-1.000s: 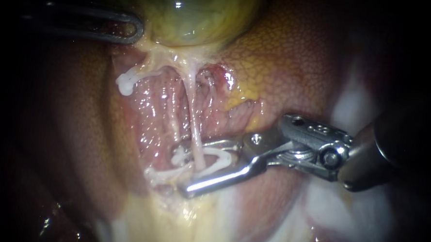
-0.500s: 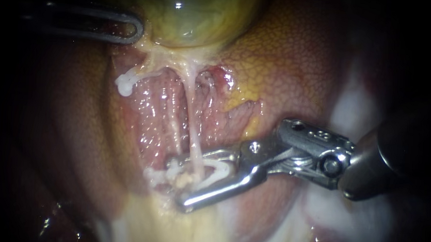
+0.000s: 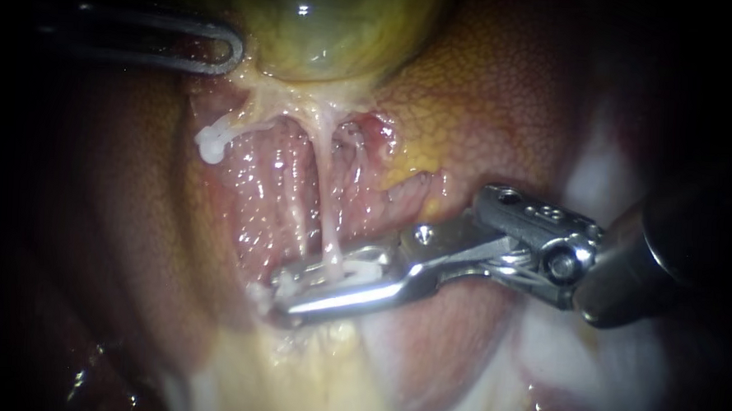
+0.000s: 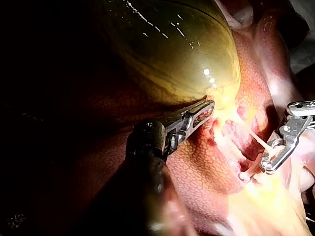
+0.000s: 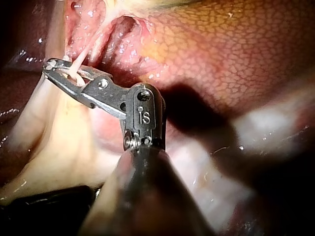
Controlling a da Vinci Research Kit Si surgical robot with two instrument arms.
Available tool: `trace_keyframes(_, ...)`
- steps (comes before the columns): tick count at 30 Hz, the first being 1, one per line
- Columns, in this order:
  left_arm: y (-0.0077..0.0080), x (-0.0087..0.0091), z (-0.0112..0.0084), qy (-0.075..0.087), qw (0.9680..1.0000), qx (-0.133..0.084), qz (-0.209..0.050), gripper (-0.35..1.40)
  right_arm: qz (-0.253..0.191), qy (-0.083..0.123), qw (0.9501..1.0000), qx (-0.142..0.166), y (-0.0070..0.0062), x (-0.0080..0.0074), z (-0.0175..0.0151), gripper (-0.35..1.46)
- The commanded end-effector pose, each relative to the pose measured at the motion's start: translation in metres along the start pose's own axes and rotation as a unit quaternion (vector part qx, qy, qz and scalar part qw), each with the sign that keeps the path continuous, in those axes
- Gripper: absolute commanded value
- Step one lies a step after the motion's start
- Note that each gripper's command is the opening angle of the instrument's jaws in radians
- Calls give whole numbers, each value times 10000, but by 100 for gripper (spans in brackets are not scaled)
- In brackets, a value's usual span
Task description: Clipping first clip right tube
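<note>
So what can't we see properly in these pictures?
- Endoscope view: the lower end of the tube, hidden behind the right instrument and its clip.
- Endoscope view: the shaft of the left instrument, lost in darkness; the top of the gallbladder, cut off by the edge.
- Right wrist view: the clip, too small to pick out.
- Left wrist view: much of the liver, in shadow.

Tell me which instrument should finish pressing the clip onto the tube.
Right. The right instrument holds the clip around the tube, nearly pressed flat; the left instrument sits up beside the gallbladder, away from that tube.
</note>
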Motion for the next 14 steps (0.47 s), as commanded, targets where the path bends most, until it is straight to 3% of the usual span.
trace_keyframes(1,0,0,0,0,10000,0,0,-35,0,-1,10000,3,1,0,0,-35)
trace_keyframes(14,1,0,0,1,10000,2,1,-35,-7,-6,10000,4,4,-2,-1,-35)
